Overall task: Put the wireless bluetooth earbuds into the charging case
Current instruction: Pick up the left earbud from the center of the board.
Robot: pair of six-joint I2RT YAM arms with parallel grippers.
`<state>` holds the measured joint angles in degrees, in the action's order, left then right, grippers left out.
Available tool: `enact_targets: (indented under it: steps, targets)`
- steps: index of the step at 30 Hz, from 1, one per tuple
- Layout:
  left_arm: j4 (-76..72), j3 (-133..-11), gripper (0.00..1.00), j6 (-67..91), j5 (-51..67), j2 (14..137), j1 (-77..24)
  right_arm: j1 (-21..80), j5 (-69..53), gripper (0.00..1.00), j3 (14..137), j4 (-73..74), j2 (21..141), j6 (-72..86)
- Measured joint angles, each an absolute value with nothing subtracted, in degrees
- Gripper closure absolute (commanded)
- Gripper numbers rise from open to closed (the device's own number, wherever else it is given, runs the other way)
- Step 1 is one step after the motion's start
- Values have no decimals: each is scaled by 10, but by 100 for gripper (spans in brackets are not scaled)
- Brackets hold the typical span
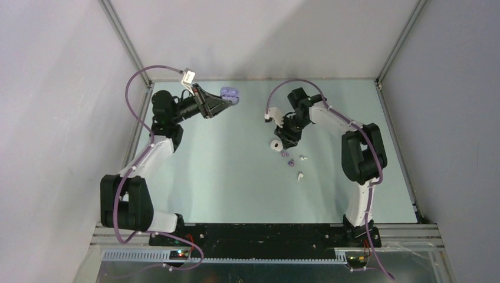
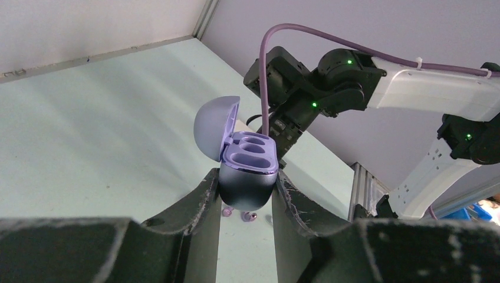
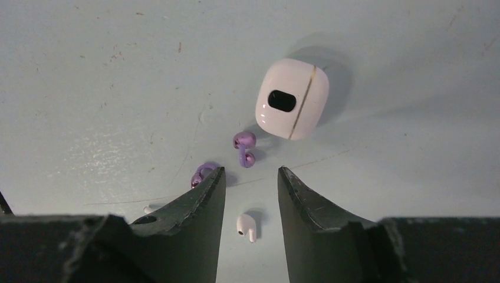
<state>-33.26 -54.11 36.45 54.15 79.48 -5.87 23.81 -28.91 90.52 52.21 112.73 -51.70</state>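
My left gripper (image 1: 223, 101) is shut on an open purple charging case (image 1: 231, 94) and holds it above the table at the back left. In the left wrist view the case (image 2: 247, 171) sits between the fingers with its lid up and both wells empty. My right gripper (image 3: 252, 174) is open and empty above the table, also seen from the top (image 1: 286, 140). A white earbud (image 3: 247, 227) lies between its fingers. Two purple earbuds (image 3: 244, 147) (image 3: 202, 173) lie just beyond the fingertips. A second white earbud (image 3: 150, 209) is partly hidden by a finger.
A white charging case (image 3: 292, 98), seemingly closed, lies on the table just past the purple earbuds; it also shows in the top view (image 1: 276, 144). Grey walls enclose the pale green table (image 1: 224, 177) on three sides.
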Motion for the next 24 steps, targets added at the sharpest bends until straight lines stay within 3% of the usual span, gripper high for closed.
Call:
enact_targets:
  steps: [13,24]
  targets:
    - [-318,-541,100,359,541,795,-56,269,-263,56,890,513,1137,-543]
    - [-314,-541,100,355,541,795,-56,270,-239,61,883,509,1148,-543]
